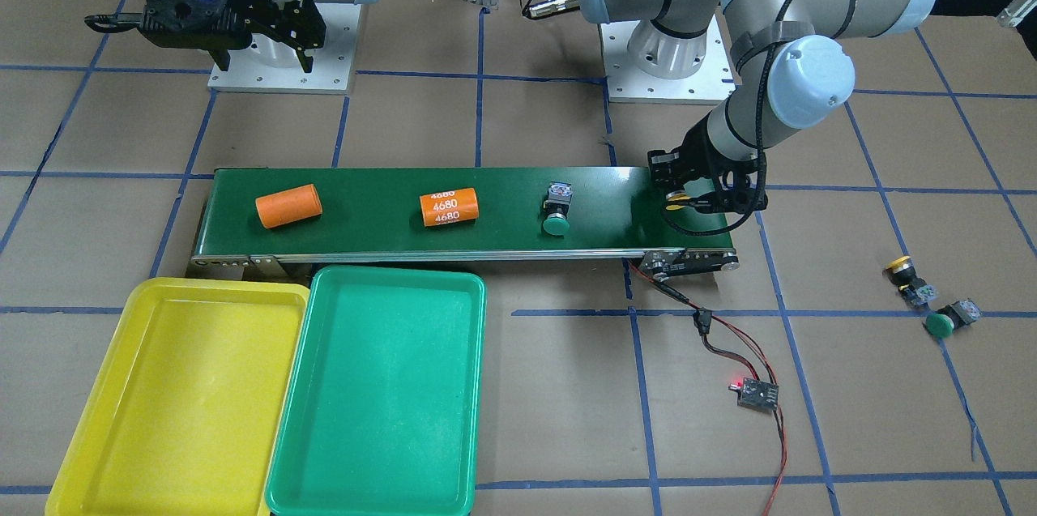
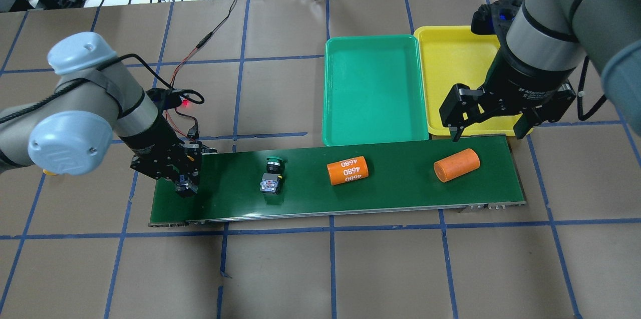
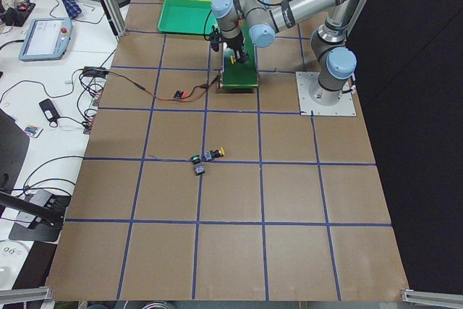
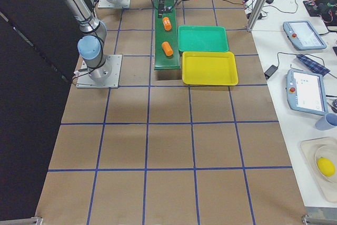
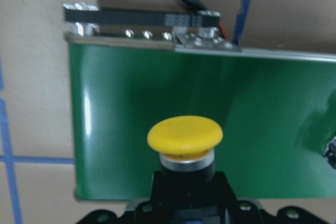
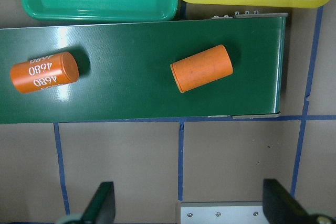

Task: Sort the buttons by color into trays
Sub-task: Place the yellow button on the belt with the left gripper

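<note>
Yellow button (image 5: 185, 135) in left claw (image 2: 184, 185): cap clear wrist view, hidden overhead.

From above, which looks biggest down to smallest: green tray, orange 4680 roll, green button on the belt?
1. Shallow green plastic tray, by far the largest.
2. Orange cylinder marked 4680.
3. Green-capped push-button on the dark-green belt, a little smaller than the cylinder.
</note>
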`<state>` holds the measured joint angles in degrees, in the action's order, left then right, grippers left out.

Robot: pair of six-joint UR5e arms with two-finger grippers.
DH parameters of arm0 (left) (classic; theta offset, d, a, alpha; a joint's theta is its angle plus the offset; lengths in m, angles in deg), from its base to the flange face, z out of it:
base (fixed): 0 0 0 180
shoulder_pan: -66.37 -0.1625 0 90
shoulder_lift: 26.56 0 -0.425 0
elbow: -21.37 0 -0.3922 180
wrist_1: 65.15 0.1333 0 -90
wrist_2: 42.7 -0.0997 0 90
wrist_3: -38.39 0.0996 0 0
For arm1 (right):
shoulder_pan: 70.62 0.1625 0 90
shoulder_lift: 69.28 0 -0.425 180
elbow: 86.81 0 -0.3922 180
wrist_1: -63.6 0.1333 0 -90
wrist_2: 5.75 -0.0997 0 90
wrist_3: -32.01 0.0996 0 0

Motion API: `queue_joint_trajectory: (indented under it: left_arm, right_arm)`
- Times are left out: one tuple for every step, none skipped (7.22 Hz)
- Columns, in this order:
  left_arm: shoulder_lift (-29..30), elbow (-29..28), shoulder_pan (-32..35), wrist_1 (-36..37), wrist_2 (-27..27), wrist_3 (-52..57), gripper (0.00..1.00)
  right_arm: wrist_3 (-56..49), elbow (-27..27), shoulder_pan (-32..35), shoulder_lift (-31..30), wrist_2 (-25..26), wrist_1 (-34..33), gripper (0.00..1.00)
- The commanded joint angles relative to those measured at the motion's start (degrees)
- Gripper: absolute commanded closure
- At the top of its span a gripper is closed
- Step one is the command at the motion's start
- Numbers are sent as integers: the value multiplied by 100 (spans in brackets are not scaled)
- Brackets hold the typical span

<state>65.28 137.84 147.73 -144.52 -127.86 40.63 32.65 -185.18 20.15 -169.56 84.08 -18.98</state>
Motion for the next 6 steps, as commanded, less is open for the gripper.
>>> queue_joint_trajectory:
  left_arm:
    - [114,226,135,140,17,-127,81]
    - [149,236,126,280,17,-136,53]
    - [193,175,126,316,17,-136,13]
    - [228,131,117,795,-26,-49,8]
    - [194,-287,56,757,-36,-22,2]
    - [246,-874,-101,121,-53,239,1]
  right_arm:
    - [-3,-6,1,0,8,-285,0]
    - [6,-15,1,0,8,-303,0]
    - [15,-24,10,-9,-70,-346,0]
    - [-46,-15,10,0,-80,-591,0]
    - [-90,-15,10,-9,-2,-1002,0]
    - [-47,-15,10,9,8,-1050,0]
